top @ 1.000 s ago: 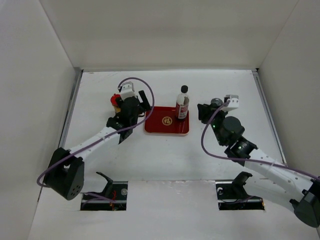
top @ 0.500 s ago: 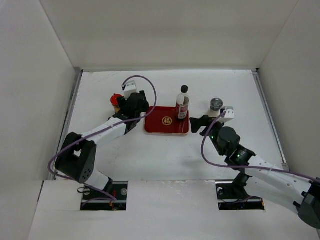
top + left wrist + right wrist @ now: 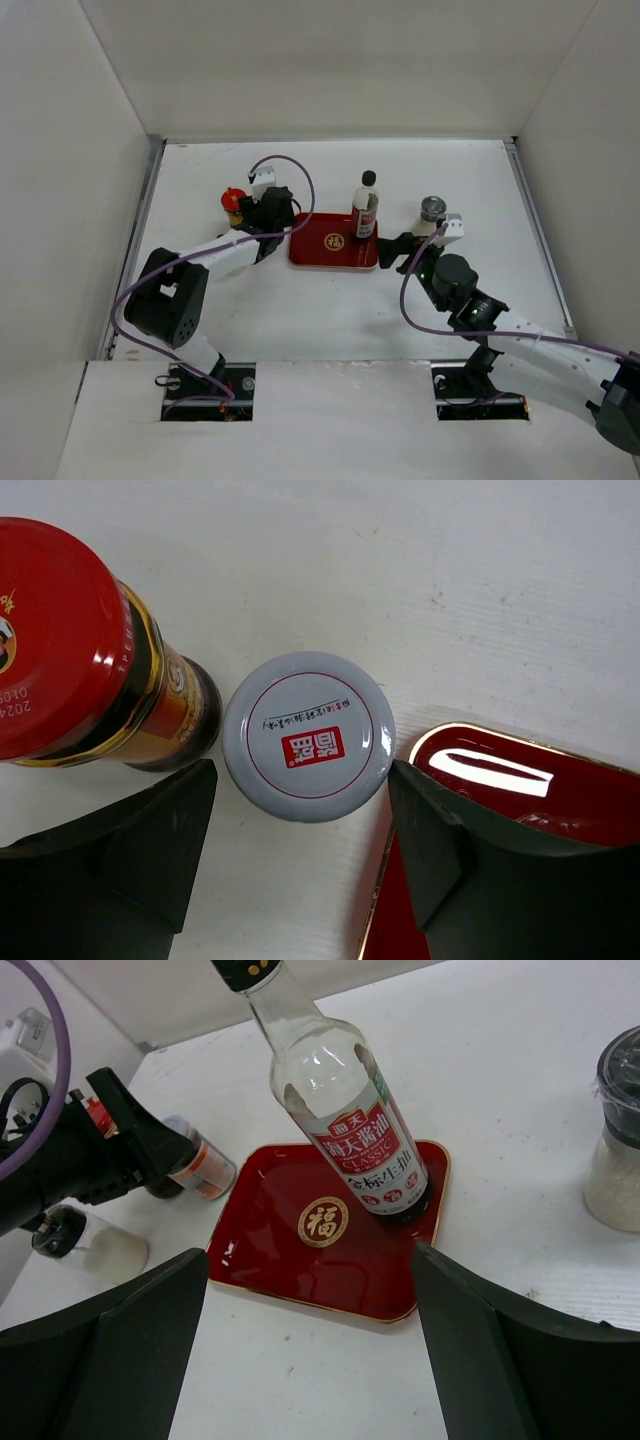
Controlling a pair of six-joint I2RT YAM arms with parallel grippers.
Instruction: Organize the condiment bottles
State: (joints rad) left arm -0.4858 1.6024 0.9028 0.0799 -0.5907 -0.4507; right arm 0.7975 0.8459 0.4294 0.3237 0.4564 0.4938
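1. The left gripper [image 3: 302, 778] is spread wide. Its two dark fingers [image 3: 140, 840] sit either side of the white-lidded jar [image 3: 308, 735].
2. The white lid faces the left wrist camera square on and carries a small red mark at its centre. The jar sits at the mouth of the fingers; contact with either finger cannot be told.
3. The red-lidded jar [image 3: 60, 640] stands just beside the white-lidded one, on its left in the wrist view. It has a gold band and dark contents under the lid. From above, this jar [image 3: 233, 199] is at the far-left side of the gripper.
4. A corner of the red tray [image 3: 540, 805] lies just to the right of the white-lidded jar, its gold rim showing.
5. The tall bottle [image 3: 345, 1130] stands upright in the tray's far right corner. It is clear glass with a red label and a black cap.
6. The tray [image 3: 290, 1260] has a gold emblem in the middle and lies flat on the white table [image 3: 330, 310].
7. The right gripper [image 3: 310, 1255] is also spread wide and grips nothing. It is well above the table at the tray's near right side, facing the bottle.
8. The grey-lidded jar [image 3: 620, 1140], holding pale grains, stands on the table to the right of the tray, apart from it.
9. A clear dark-capped jar [image 3: 85, 1240] shows on the table below the left arm. Its posture is unclear.
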